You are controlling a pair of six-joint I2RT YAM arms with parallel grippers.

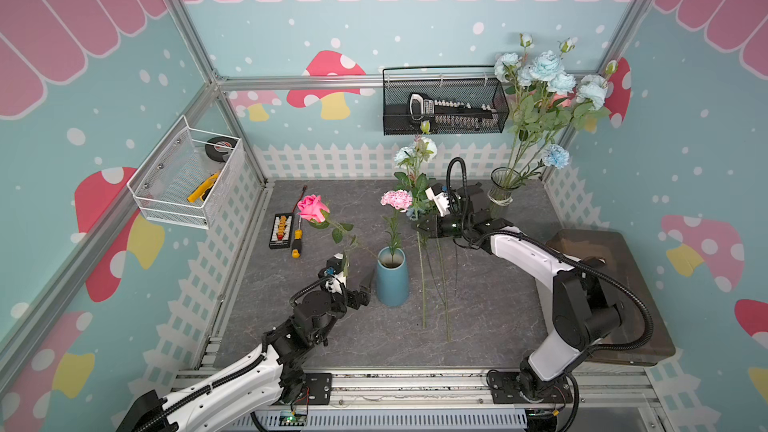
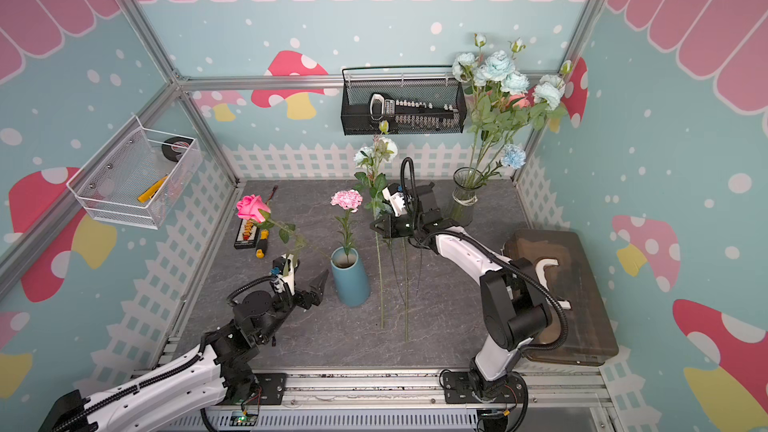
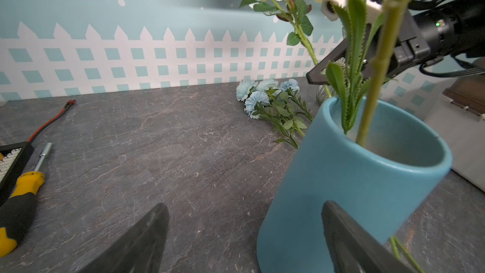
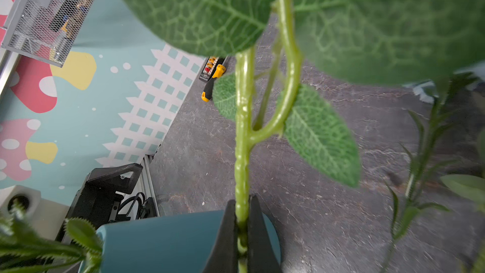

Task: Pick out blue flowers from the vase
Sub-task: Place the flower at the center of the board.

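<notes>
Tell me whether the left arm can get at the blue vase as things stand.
Probably yes: the left gripper is open right beside the blue vase, one finger overlapping its wall in the wrist view, with nothing between them.

The scene is lit brightly and evenly from overhead. Only soft, faint shadows are cast on the table point(image 1: 498, 317) around the blue vase point(image 1: 392, 280). Frame bars far from the vase look straight in both top views. In the right wrist view, large leaves point(image 4: 199, 9) close to the lens are blurred.
</notes>
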